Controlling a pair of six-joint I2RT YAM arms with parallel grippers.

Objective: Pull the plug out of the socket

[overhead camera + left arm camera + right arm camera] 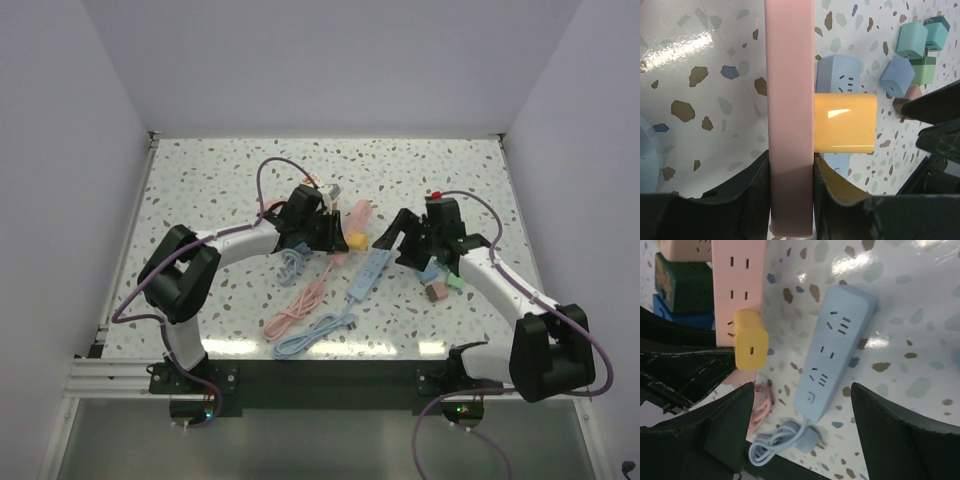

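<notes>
Yellow and block-shaped, the plug [751, 342] is fully seated in the pink power strip [737, 270], in the outlet nearest the strip's clamped end. No gap shows between plug body and strip face, so extraction is judged not yet done. Status: the holding step is in place; the pulling step is outstanding. The left end effector [790, 180] is clenched across the outlet face and back of the pink strip, just beside the plug along the strip, bracing it. The right end effector [802, 405] is released, fingers spread wide and grasping nothing. It hangs off the plug side of the pink strip, above a blue power strip [835, 350] lying on the bench [920, 315] just beside the pink strip. Remaining work, by estimate: bring the right end effector onto the plug, close on it, and draw it straight away from the strip face. The plug casing is smooth and glossy, with rounded edges and a small slot in its outer face.
</notes>
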